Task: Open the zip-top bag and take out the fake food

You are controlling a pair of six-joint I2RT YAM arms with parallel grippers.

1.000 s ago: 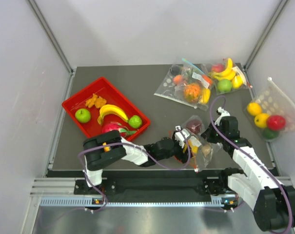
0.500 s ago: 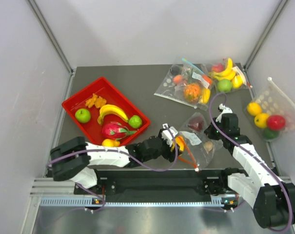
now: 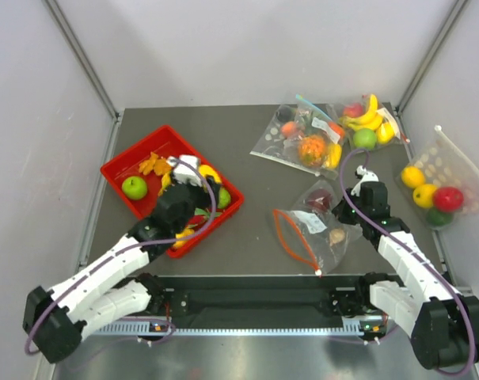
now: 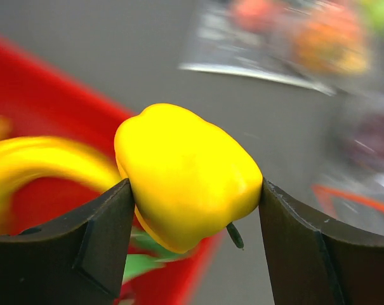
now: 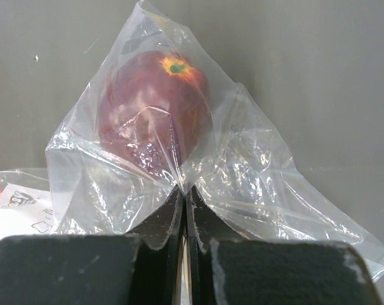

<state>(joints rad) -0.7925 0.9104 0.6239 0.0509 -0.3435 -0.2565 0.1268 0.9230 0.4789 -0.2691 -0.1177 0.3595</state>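
Note:
The zip-top bag (image 3: 314, 226) lies near the front right, its orange-red zip strip (image 3: 289, 237) spread open to the left. A dark purple piece (image 5: 155, 113) and a small beige one (image 3: 336, 236) are still inside. My right gripper (image 5: 185, 200) is shut on a fold of the bag's plastic at its far right corner (image 3: 346, 212). My left gripper (image 4: 195, 203) is shut on a yellow piece (image 4: 185, 175) and holds it over the red tray (image 3: 124, 168), seen from above (image 3: 193, 176). In the tray lie two green apples (image 3: 134, 188), orange segments (image 3: 153, 164), a banana and a dragon fruit.
Two other filled clear bags (image 3: 298, 142) (image 3: 367, 123) lie at the back right. A clear bag of fruit (image 3: 441, 190) rests against the right wall. Grey walls enclose the table on three sides.
My left gripper has drawn the yellow piece out of the bag's mouth and swung left to over the red tray. My right gripper keeps its hold on the bag, whose mouth now lies open.

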